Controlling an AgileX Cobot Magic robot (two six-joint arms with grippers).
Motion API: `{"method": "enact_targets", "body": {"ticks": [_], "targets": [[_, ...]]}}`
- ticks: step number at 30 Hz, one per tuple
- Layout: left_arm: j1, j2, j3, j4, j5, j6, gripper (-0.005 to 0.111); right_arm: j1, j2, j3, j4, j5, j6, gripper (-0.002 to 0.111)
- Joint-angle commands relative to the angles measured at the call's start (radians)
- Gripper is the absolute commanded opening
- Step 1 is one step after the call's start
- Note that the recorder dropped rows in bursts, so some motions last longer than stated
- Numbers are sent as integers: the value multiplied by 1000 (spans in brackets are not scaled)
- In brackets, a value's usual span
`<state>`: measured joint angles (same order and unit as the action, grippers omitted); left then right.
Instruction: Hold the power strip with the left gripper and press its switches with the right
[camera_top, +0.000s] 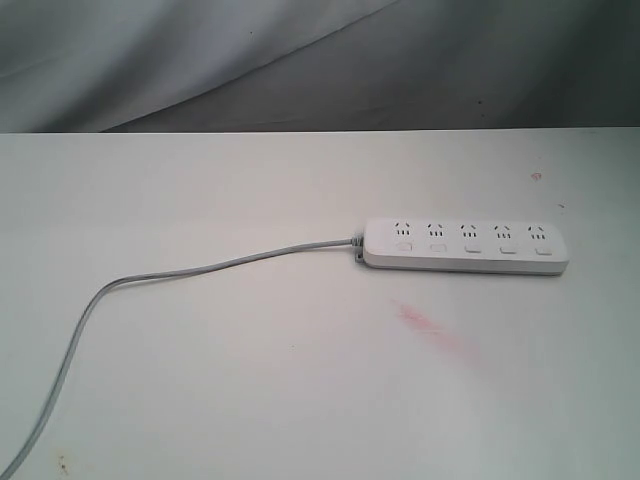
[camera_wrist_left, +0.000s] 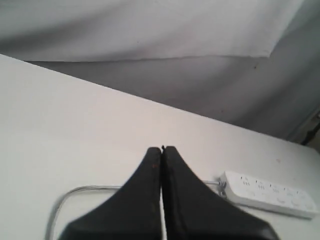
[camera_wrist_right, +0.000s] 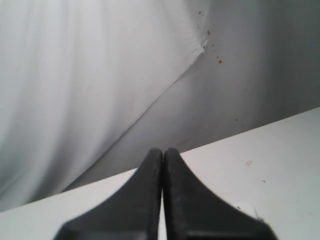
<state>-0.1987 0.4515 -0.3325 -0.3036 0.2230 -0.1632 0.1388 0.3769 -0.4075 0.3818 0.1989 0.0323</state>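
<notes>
Strip (camera_top: 466, 246), where's it sitting?
— Right half of my table (camera_top: 200, 400), long axis left-right, cord (camera_top: 200, 268) end leftward. Left gripper (camera_wrist_left: 161, 148) and right gripper (camera_wrist_right: 162, 149) both pressed together, empty; left's got the longer reach, I reckon

Both clamped tight right now: the left pincer (camera_wrist_left: 161, 149) has its two black fingers pressed flat together, tips touching, holding nothing, and the right pincer (camera_wrist_right: 162, 150) is closed tip to tip, empty too.

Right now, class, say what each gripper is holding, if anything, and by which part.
Nothing is held. The left gripper and the right gripper are shut empty; the power strip lies untouched on the table.
</notes>
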Motion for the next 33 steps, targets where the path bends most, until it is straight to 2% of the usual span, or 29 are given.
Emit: {"method": "enact_targets", "body": {"ticks": [1, 4, 8, 16, 27, 33], "targets": [[2, 186, -216, -1, 151, 175, 0, -6, 154, -169, -66, 105, -10, 0], [-19, 307, -350, -35, 198, 241, 0, -3, 239, -272, -103, 139, -10, 0], [-94, 473, -488, -88, 241, 356, 0, 48, 338, -385, -193, 195, -25, 0], [-239, 819, -720, -90, 316, 409, 0, 110, 581, -565, -287, 354, -25, 0], [-347, 1217, -936, -98, 327, 410, 0, 90, 964, -654, -287, 419, -23, 0], [-375, 1383, -1046, -135, 336, 410, 0, 79, 1174, -729, -287, 489, -38, 0]]}}
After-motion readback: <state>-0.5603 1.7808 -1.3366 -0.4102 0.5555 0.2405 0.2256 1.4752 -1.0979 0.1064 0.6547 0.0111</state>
